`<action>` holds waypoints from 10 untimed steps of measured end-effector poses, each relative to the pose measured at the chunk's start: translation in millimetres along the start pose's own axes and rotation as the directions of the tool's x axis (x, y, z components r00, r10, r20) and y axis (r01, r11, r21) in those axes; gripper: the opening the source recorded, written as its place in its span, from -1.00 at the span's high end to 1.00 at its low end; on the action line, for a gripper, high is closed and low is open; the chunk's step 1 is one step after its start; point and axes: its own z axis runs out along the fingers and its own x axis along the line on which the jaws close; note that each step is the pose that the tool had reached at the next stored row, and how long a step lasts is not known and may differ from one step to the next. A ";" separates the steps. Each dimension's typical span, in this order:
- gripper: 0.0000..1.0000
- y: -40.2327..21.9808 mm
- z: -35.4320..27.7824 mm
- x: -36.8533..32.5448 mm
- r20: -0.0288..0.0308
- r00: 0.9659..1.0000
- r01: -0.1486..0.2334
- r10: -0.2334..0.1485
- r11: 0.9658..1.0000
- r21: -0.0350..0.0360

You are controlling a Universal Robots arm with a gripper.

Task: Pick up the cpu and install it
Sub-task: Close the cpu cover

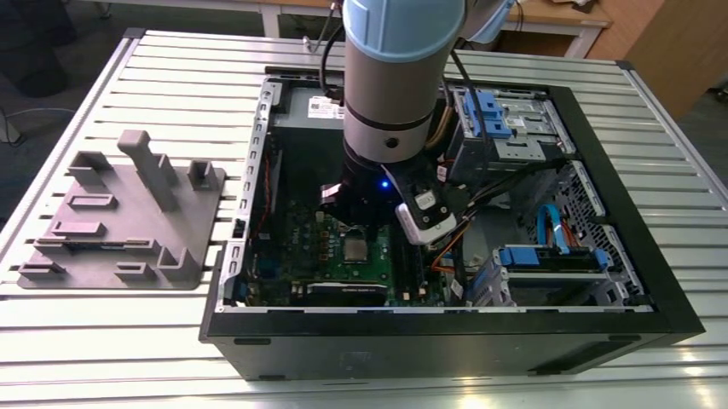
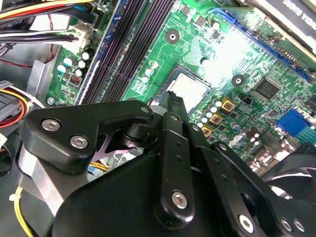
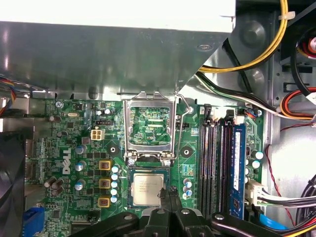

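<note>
And here the arm (image 1: 393,85) is reaching down into the open computer case (image 1: 455,341), right over the green circuit board (image 3: 74,148). The thing to watch is the hinged metal frame (image 3: 148,121) of the socket. In the first wrist view it stands flipped up and open, with board showing through its hollow middle. Just beside that frame, on its hinge side, lies the cpu (image 3: 148,189). It sits flat, silvery top up, and squared within the socket's outline, and the second wrist view shows the same chip (image 2: 190,89) level with the board. So the picking up and the placing look done, by this reading. The gripper (image 3: 168,195) has its two fingers drawn together with nothing between them. Its tip is right at the cpu's edge on the side facing the memory slots, and whether it touches the chip or hangs just above it cannot be told. In the second wrist view the gripper (image 2: 173,101) shows the same narrow, empty tip at that edge. What is left, as far as can be judged, is the clamping, since the frame is not yet folded down over the chip. The grey tray (image 1: 114,221) sits well apart from the frame, outside the case.
</note>
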 end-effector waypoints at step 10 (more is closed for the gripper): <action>0.79 4.3 0.3 -2.9 0.000 1.000 0.000 0.000 1.000 0.000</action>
